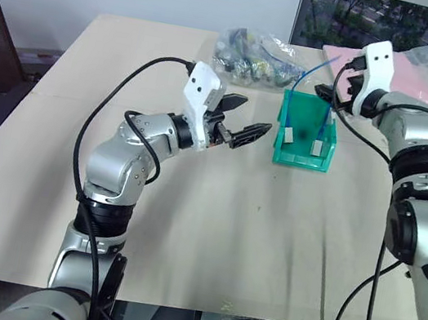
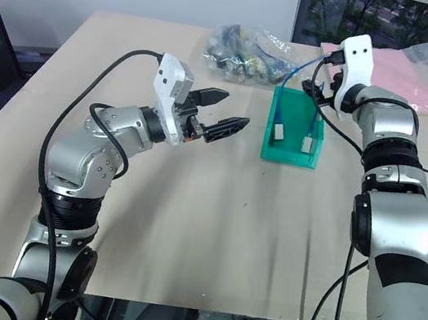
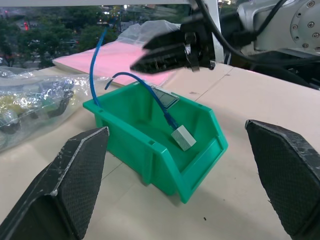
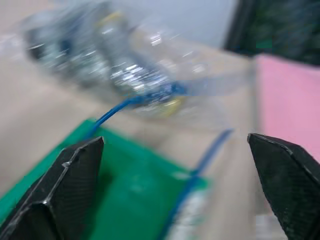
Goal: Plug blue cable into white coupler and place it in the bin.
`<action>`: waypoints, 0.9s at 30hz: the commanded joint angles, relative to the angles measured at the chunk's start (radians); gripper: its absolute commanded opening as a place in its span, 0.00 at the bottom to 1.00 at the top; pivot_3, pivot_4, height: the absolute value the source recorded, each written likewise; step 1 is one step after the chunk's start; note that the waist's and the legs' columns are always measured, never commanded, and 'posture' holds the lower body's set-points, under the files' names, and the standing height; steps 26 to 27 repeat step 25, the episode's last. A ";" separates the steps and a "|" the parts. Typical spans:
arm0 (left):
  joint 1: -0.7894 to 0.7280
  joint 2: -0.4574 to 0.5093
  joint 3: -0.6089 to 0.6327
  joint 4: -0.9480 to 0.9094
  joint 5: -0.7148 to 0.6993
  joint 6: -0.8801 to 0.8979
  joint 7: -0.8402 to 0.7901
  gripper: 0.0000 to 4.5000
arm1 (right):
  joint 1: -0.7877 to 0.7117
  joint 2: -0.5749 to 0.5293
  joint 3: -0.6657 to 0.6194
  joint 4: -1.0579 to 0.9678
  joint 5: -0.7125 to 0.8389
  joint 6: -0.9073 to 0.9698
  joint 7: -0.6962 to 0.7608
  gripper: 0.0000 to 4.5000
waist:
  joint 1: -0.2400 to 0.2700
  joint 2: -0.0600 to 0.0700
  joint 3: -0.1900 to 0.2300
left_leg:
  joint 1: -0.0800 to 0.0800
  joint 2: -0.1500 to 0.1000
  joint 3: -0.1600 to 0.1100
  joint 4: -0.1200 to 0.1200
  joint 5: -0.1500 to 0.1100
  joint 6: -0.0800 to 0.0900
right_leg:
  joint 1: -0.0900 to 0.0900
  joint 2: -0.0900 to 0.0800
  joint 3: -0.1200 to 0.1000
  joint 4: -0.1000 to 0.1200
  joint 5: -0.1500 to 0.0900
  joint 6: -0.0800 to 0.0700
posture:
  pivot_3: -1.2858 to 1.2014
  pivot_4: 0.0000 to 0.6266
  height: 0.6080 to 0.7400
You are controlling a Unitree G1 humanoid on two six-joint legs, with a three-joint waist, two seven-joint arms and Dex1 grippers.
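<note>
Bench point(image 1: 209, 234): pale tan top, carrying all items listed.

Left hand point(image 1: 244, 121): nearest item, raised over the bench's middle, fingers spread wide and holding nothing, pointed toward the bin.

Bin point(image 1: 303, 155): teal-green, just beyond and to the right of the left hand, standing on the bench.

Blue cables point(image 3: 150, 89): two, each with one end inside the bin, the other sticking up free.

White coupler point(image 3: 183, 138): on one cable's end, resting inside the bin (a second pale tag-like piece lies beside it).

Right hand point(image 3: 165, 50): above the bin's rear wall, fingers parted, gripping nothing.

Clear bag point(image 1: 253, 55) of mixed parts: behind the bin.

Pink sheet point(image 1: 427, 81): far right corner, under crinkled plastic.
</note>
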 commanded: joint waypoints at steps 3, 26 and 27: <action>0.015 0.020 0.002 -0.036 -0.023 -0.019 0.003 1.00 | 0.077 -0.100 -0.033 -0.139 0.002 0.001 0.109 0.95 | -0.001 0.000 0.000 | 0.000 0.000 0.001 0.000 0.000 0.000 | 0.000 0.000 0.001 0.000 0.000 0.000 | 0.52 0.24 1.00; 0.833 0.114 0.070 -0.206 0.161 -0.409 0.105 1.00 | 1.402 -0.151 -0.373 -1.090 0.358 -0.104 0.447 0.98 | 0.008 0.003 0.003 | 0.020 0.002 0.003 -0.002 -0.004 0.006 | 0.019 -0.004 0.009 -0.002 0.001 -0.001 | 0.52 0.24 1.00; 0.833 0.114 0.070 -0.206 0.161 -0.409 0.105 1.00 | 1.402 -0.151 -0.373 -1.090 0.358 -0.104 0.447 0.98 | 0.008 0.003 0.003 | 0.020 0.002 0.003 -0.002 -0.004 0.006 | 0.019 -0.004 0.009 -0.002 0.001 -0.001 | 0.52 0.24 1.00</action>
